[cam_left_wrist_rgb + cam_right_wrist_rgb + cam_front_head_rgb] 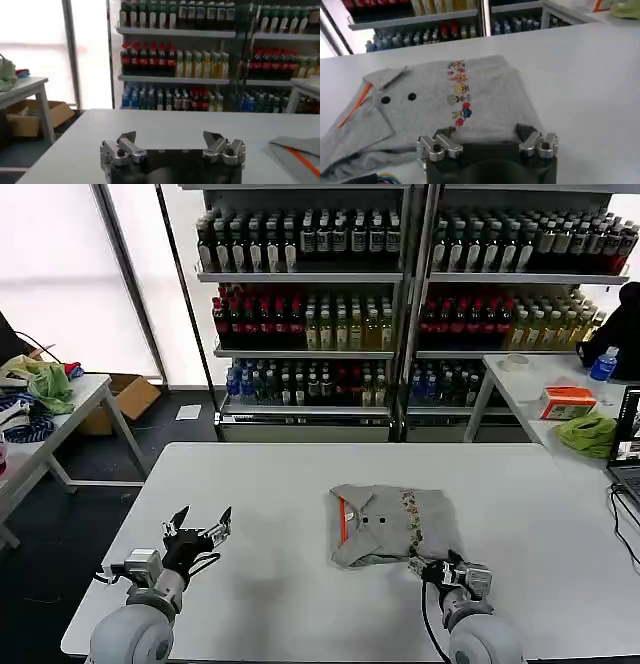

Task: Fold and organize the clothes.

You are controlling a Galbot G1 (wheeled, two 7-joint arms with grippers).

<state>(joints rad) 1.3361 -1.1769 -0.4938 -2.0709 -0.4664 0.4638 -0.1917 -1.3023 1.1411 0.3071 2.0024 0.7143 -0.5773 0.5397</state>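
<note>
Already folded into a compact bundle right of the table's (250, 504) middle, the grey shirt (385, 524) looks light, soft and floppy, so the open right gripper (436, 569), apparently touching its near edge, should pinch several layers together, while the open left gripper (197, 531) hovers near the table's left edge.

**A:** And there it is, a light grey soft cotton shirt (392, 525), folded into a compact, roughly rectangular bundle, lying flat just right of centre in the head view's lower half!

**B:** Look at that red-orange neck trim (343, 518) running along its left edge, with two dark buttons (398, 98) beside the collar.

**A:** And a strip of small multicoloured prints (460, 95) crosses the chest, facing up.

**B:** The lower left corner looks a touch rumpled, with layers stacked loosely. The top face lies smooth.
</note>
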